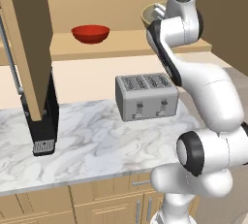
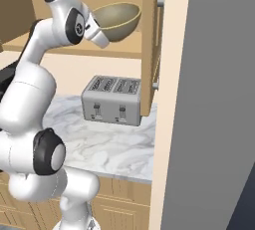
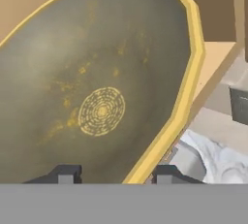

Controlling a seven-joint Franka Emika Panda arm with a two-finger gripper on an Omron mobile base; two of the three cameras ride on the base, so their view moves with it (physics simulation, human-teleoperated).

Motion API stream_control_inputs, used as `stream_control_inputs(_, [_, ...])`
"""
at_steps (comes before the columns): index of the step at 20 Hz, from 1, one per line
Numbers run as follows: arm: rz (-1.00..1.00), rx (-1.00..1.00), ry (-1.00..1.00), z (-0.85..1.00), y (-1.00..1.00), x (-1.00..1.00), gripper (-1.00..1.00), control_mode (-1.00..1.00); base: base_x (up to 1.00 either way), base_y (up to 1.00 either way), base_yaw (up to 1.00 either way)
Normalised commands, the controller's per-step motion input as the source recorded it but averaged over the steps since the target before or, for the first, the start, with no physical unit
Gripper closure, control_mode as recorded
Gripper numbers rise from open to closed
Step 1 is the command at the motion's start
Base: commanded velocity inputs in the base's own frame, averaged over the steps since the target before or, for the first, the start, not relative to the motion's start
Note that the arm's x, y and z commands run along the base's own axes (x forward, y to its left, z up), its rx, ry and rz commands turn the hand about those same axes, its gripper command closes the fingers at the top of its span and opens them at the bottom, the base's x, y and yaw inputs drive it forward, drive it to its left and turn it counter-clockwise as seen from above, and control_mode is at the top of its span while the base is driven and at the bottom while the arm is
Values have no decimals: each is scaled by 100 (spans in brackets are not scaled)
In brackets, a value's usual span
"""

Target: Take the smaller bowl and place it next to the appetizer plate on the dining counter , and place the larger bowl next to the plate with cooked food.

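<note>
The larger bowl (image 3: pixel 101 87), olive-tan with a yellow rim and a speckled inside, sits tilted on the wooden cabinet shelf (image 2: pixel 127 50). My gripper (image 3: pixel 117 173) straddles its near rim, one fingertip inside the bowl and one outside, with a gap still showing on the inner side. From the right base view the hand (image 2: pixel 97 32) meets the larger bowl (image 2: pixel 119 22) at its left edge. The arm hides most of the larger bowl (image 1: pixel 150 12) in the left base view. The smaller bowl (image 1: pixel 90 33), glossy red, rests further left on the same shelf (image 1: pixel 72 48).
A silver toaster (image 1: pixel 147 97) stands on the marble counter (image 1: pixel 97 145) under the shelf. An open cabinet door (image 1: pixel 29 39) hangs at the left, with a black appliance (image 1: pixel 42 126) below it. Another open door (image 2: pixel 152 45) and a grey wall (image 2: pixel 219 99) close the right side.
</note>
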Motion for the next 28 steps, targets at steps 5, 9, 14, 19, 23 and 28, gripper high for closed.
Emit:
stream_control_inputs(5, [0,-1,6,52,7,-100,100,-100,0,0,0])
stream_control_inputs(9, [12,-2,20,-37,45,-83,100,-100,0,0,0])
stream_control_inputs(14, [24,0,10,-39,49,-97,100,-100,0,0,0])
stream_control_inputs(19, [31,0,0,-41,41,-100,100,-100,0,0,0])
stream_control_inputs(23, [33,0,0,-19,10,-100,100,-100,0,0,0])
stream_control_inputs(28, [23,0,1,-6,0,-50,100,-100,0,0,0])
